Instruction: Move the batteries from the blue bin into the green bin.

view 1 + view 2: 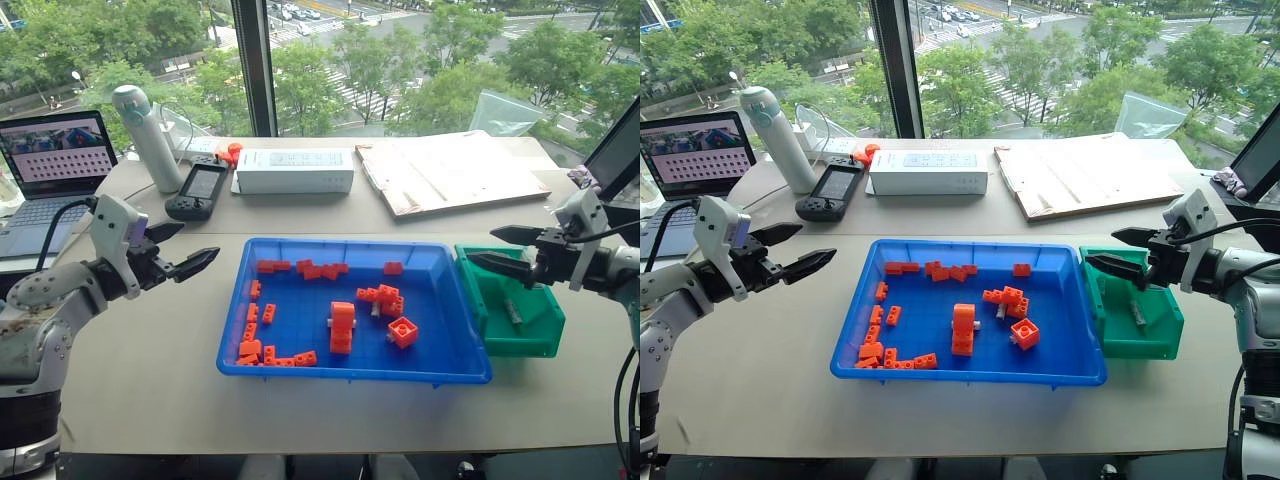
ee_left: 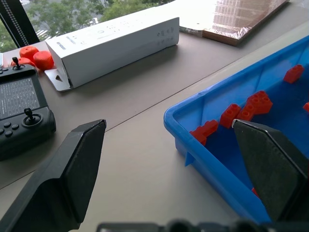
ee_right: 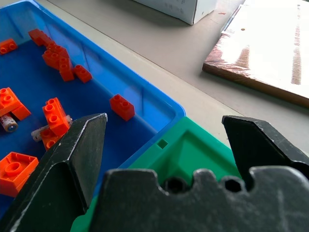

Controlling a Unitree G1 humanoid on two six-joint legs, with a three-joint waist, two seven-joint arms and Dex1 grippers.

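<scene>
- Left eye view: 1 blue bin (image 1: 300, 368) mid-table, 1 green bin (image 1: 540, 338) touching its right end.
- Batteries: I count 1 lying in the green bin (image 1: 513, 312); in the blue bin, 2 grey-silver ends (image 3: 21, 126) poke out among the bricks in the right wrist view. May be more under the bricks, can't tell.
- Orange bricks (image 1: 342, 326): approx. 20+ in the blue bin – a row along the far wall, a column down the left wall, a few along the near-left edge, a stacked tower mid-bin, a cluster + 1 big square brick to its right.
- My left gripper (image 1: 184, 251): fingers wide apart, nothing between them, hanging above bare table left of the blue bin, pointing toward it.
- My right gripper (image 1: 500, 249): fingers spread wide too, nothing held, over the green bin's far-left corner, tips pointing at the blue bin.
- Surface: beige-grey table (image 1: 150, 380).
- Far side of table: 1 white box (image 1: 294, 171), 1 black handheld controller (image 1: 199, 190), 1 white bottle (image 1: 146, 135), 3 small orange caps (image 2: 36, 56), 1 flat board in wrap (image 1: 450, 172), 1 laptop (image 1: 50, 180) at far left, screen on.
- Room: big window behind w/ trees (image 1: 400, 70) and streets below.
</scene>
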